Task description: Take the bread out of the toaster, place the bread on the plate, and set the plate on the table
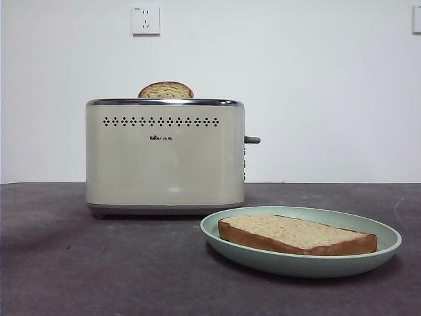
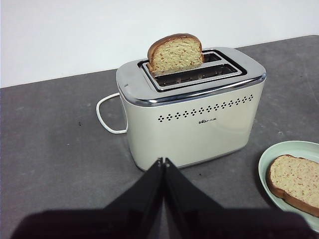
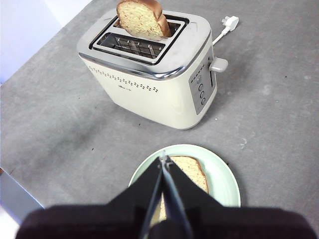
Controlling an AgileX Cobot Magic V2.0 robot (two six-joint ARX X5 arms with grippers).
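1. Now my left gripper [image 2: 163, 162] hangs above the table [image 2: 60, 149], in front of the toaster [image 2: 194, 119], with its two black jaws pressed together and nothing between them.
2. My right gripper [image 3: 163, 158] hangs over the plate [image 3: 222, 174]; its jaws are also closed tip to tip and hold nothing.
3. Neither of my arms shows in the front view.
4. The bread [image 1: 297, 236] lies flat inside the plate [image 1: 302, 263], crust toward the front, resting on the plate's floor and well within the raised rim.
5. The plate sits on the table [image 1: 99, 276], just in front of the toaster [image 1: 164, 158] and off toward its lever side, close to it but not touching.
6. The toaster stands upright on the table with its chrome rim up, its rows of small holes and black logo facing the front camera.
7. A second slice [image 1: 166, 90] stands upright in the toaster's rear slot, its rounded top poking above the rim; the slot nearer the front camera is bare metal.
8. The side lever [image 1: 252, 139] sticks out from the toaster's end, above the buttons.
9. A white cord [image 2: 107, 117] loops on the table behind the toaster, and its plug [image 3: 230, 22] lies unplugged there.
10. A wall socket [image 1: 145, 20] sits on the white wall above the toaster.
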